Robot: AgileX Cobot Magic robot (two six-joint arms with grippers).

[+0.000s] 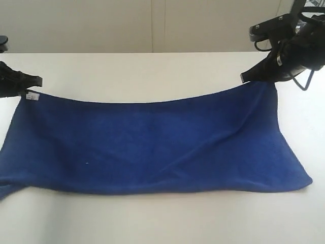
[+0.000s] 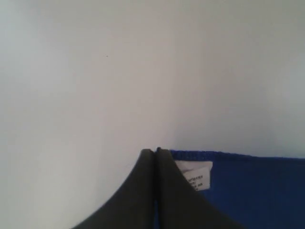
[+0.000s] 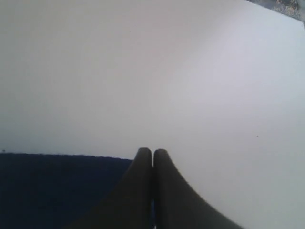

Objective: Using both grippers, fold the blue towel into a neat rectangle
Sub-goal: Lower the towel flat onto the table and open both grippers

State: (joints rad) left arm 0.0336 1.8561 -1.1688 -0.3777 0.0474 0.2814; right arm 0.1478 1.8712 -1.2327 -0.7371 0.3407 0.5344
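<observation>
left gripper (image 1: 36, 80): clamped shut on far-left corner of blue towel (image 1: 152, 147), just beside white tag (image 2: 195, 174) | right gripper (image 1: 247, 77): clamped shut on far-right corner, held up off white table (image 1: 152, 71) | towel: far edge sagging between both claws, near edge lying flat on table

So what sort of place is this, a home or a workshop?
Probably a robot lab or test room: a plain white table, a bare pale wall, and the black left gripper and right gripper pinching a blue towel.
</observation>
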